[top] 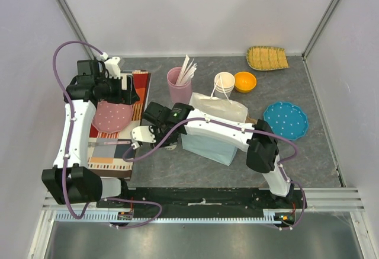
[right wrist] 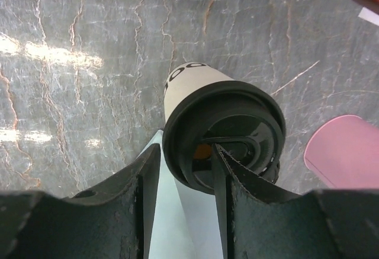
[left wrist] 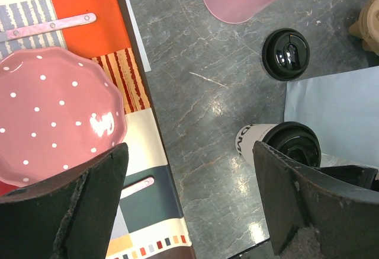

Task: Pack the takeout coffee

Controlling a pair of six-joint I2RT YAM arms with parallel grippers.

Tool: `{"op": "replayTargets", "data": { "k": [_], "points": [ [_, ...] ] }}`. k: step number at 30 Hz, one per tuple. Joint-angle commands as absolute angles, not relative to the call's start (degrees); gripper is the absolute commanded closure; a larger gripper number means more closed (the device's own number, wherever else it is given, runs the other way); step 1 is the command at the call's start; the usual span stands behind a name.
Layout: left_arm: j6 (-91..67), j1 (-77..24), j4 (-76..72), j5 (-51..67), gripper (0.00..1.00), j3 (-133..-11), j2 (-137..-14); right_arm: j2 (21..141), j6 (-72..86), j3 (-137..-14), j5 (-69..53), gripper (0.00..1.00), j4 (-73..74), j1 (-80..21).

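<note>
The takeout coffee (right wrist: 195,90), a white paper cup with a black lid (right wrist: 237,122), stands on the grey table just left of the pale blue paper bag (top: 204,145). My right gripper (right wrist: 186,152) straddles the lid's rim, one finger outside it and the other in the lid's recess, still closing. The bag (right wrist: 172,223) shows pale blue between the fingers. In the left wrist view the cup (left wrist: 260,140) sits by the right finger, next to the bag (left wrist: 337,117). My left gripper (left wrist: 189,211) hangs wide open over the placemat's edge, holding nothing.
A second black lid (left wrist: 286,53) lies near a pink tumbler of straws (top: 177,84). A pink dotted plate (top: 111,117) rests on a striped placemat (top: 106,155). Stacked white cups (top: 225,84), an orange bowl (top: 245,81), a blue plate (top: 285,120) and a woven tray (top: 267,57) sit farther right.
</note>
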State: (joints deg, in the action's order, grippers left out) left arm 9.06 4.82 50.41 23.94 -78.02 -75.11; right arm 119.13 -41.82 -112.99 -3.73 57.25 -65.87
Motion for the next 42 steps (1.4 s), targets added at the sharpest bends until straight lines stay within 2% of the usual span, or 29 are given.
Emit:
{"op": "replayTargets", "data": {
  "k": [1,5,8,11,22,34,42],
  "points": [
    [11.1,5.3,48.9,26.6,0.08,-78.9,-75.1,117.3,-40.5,-111.5,-4.5,0.53,56.3,-65.9],
    [11.1,5.3,49.0,26.7,0.08,-79.4,-75.3,117.5,-40.3,-110.7,-4.3,0.57,56.3,-66.0],
    [11.1,5.3,49.1,27.2,0.08,-79.3,-75.2,117.7,-40.0,-111.3,-4.2,0.67,56.2,-65.9],
    [11.2,5.4,49.3,27.2,0.08,-79.3,-75.2,117.6,-39.8,-110.9,-4.0,0.72,56.2,-65.9],
    [11.3,5.4,49.5,28.1,0.08,-80.1,-75.7,116.9,-39.0,-112.0,-3.8,0.81,55.7,-66.0],
    [11.3,5.4,49.5,28.7,0.08,-80.4,-75.8,114.9,-36.5,-115.8,-6.8,1.00,57.2,-66.4],
    [11.3,5.4,49.4,29.0,0.08,-80.5,-75.6,113.9,-32.4,-120.7,-9.0,1.00,59.4,-67.1]
  ]
}}
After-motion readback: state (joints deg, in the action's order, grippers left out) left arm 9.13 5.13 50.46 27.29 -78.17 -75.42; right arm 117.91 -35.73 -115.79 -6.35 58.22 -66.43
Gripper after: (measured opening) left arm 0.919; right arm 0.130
